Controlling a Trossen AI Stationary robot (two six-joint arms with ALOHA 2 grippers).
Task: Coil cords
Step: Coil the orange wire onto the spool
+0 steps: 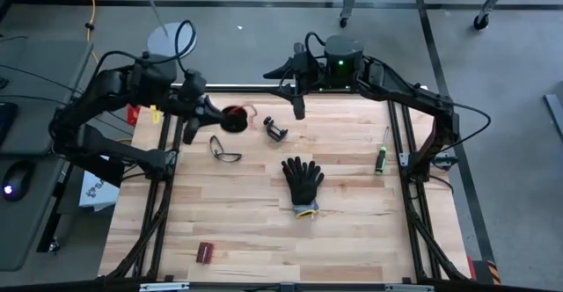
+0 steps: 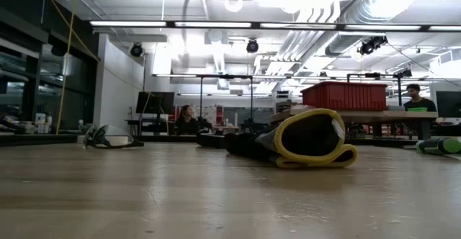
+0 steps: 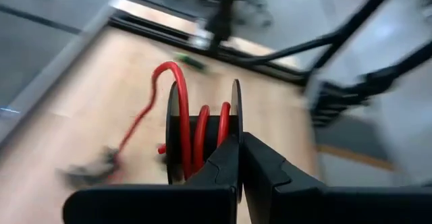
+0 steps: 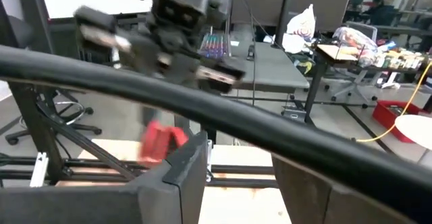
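Note:
A small black spool (image 1: 234,119) wound with thin red cord (image 3: 200,133) is at the table's far left. My left gripper (image 1: 214,116) is shut on it. A loose length of the cord (image 3: 145,113) loops off the spool and hangs free of a small dark clip (image 1: 275,132) on the table. My right gripper (image 1: 297,107) waits open and empty at the table's far edge, near the middle. Its fingers show in the right wrist view (image 4: 236,183). My left gripper pinches one of the spool's thin round flanges (image 3: 236,113) at its rim, between its two fingers (image 3: 223,166). The fingers come from the table's left, slanting down. The spool sits with its flanges upright; it is well clear of the table.
Safety glasses (image 1: 224,149) lie just nearer than the spool. A black glove (image 1: 303,182) lies mid-table, its yellow-edged cuff showing in the low view (image 2: 311,138). A green-handled screwdriver (image 1: 382,156) lies at the right and a small red-brown block (image 1: 205,252) near the front left.

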